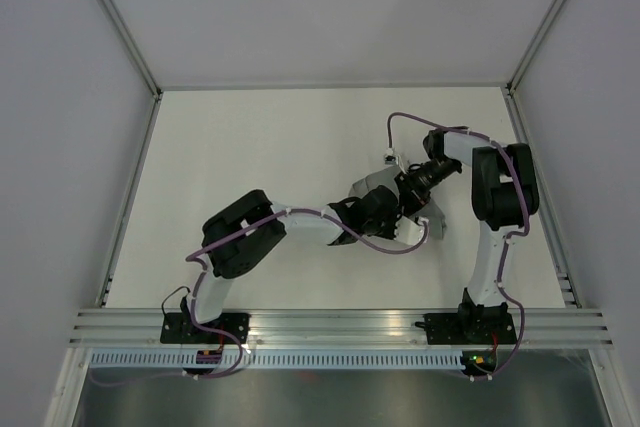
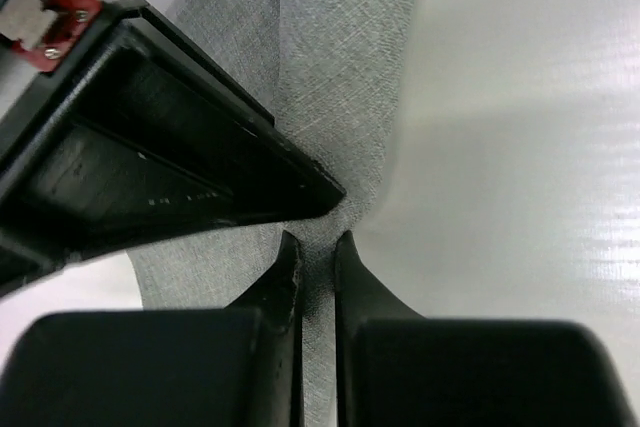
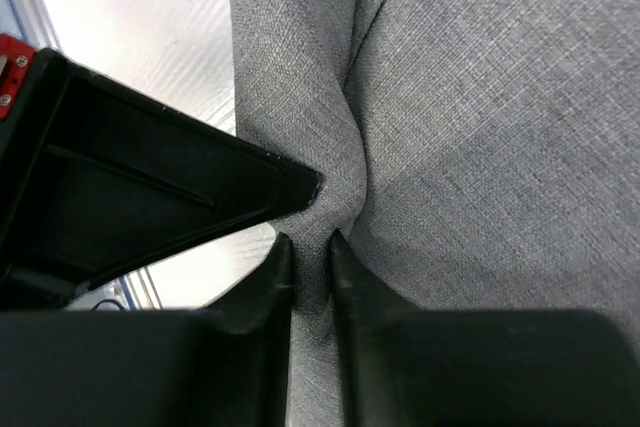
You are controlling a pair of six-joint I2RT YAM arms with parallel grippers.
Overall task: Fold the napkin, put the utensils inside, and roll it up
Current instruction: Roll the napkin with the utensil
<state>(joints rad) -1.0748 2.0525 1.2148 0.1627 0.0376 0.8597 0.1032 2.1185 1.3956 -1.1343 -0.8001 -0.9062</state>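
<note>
Where it is pinched, the grey napkin (image 3: 480,97) puckers.

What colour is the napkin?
The napkin is plain grey, unpatterned; best seen in the right wrist view.

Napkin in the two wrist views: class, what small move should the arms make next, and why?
Probably keep the left end effector shut and open the right one, then draw it away. The left end effector and right end effector each pinch a bunched ridge of the napkin, nearly tip to tip, so the cloth is creased, not flat. Opening the right one should hand it over to the left one.
</note>
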